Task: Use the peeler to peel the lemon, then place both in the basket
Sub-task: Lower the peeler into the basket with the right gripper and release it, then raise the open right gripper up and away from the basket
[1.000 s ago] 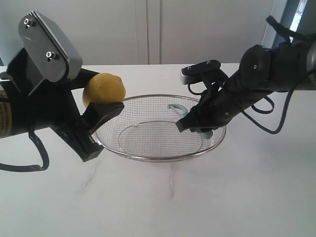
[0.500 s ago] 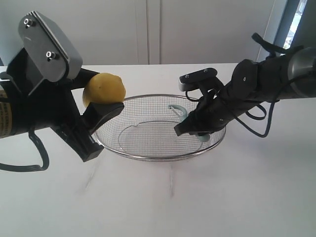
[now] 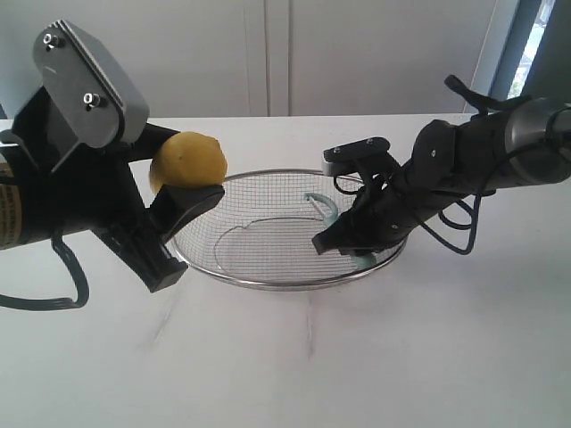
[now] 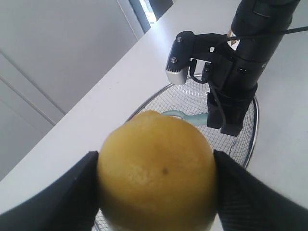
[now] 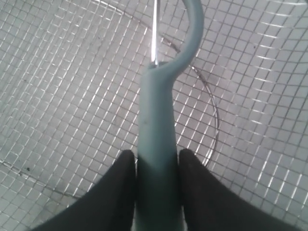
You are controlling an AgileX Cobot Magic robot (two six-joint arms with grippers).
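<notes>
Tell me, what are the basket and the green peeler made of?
The basket looks like silvery metal wire mesh with a thicker, shiny steel-like rim that glints. The peeler handle seems smooth, matte pale teal plastic; its thin blade gleams, probably metal.

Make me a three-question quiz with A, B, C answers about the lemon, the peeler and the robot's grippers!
1. Where is the lemon?
A) in the left gripper, up by the edge of the basket
B) lying inside the basket
C) on the floor

2. What colour is the handle of the peeler?
A) red
B) black
C) pale teal-green

3. What is the right gripper doing?
A) hanging wide open and empty
B) shut on the peeler's handle
C) squeezing the lemon

Answers:
1 A: the left wrist view shows the lemon pinched between both dark fingers.
2 C: the handle shows pale teal-green against the silver mesh.
3 B: in the right wrist view a finger presses on each side of the handle.
</notes>
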